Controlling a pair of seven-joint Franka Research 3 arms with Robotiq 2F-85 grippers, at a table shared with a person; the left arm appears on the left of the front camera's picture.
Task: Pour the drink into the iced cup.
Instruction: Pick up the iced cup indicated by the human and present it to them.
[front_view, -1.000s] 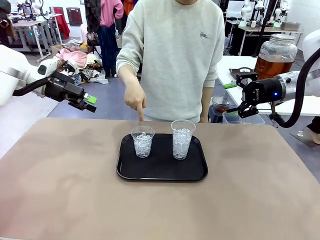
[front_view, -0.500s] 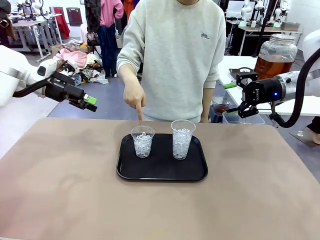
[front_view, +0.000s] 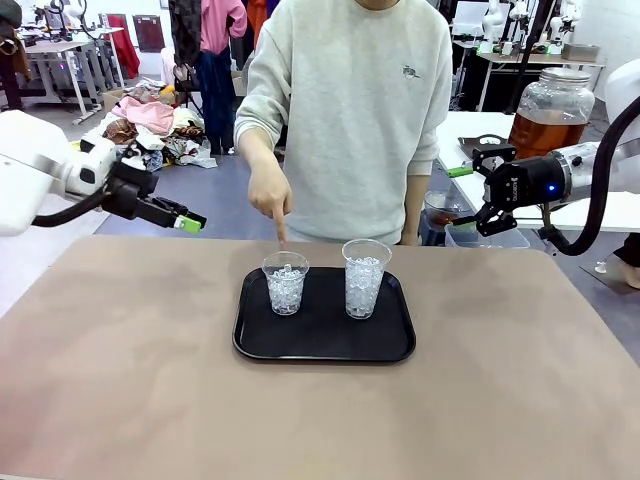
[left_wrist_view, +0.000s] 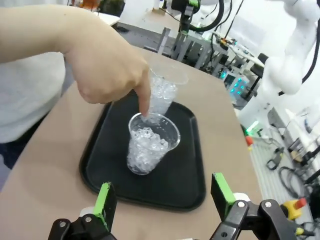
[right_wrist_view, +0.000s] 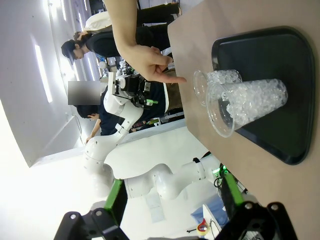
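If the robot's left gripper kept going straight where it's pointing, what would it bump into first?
Probably the shorter iced cup on the black tray, right where the person's finger points. Depth is hard to judge, so the finger could come first.

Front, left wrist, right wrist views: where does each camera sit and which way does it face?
Front: fixed between the arms, faces across the table at the person; left end effector and right end effector both open.
Left wrist: on the left arm, looks down past its end effector at the tray and pointing hand.
Right wrist: on the right arm, rolled sideways, looks across the table at the tray.
Shared: all show the tray, shorter iced cup, taller iced cup and that hand.
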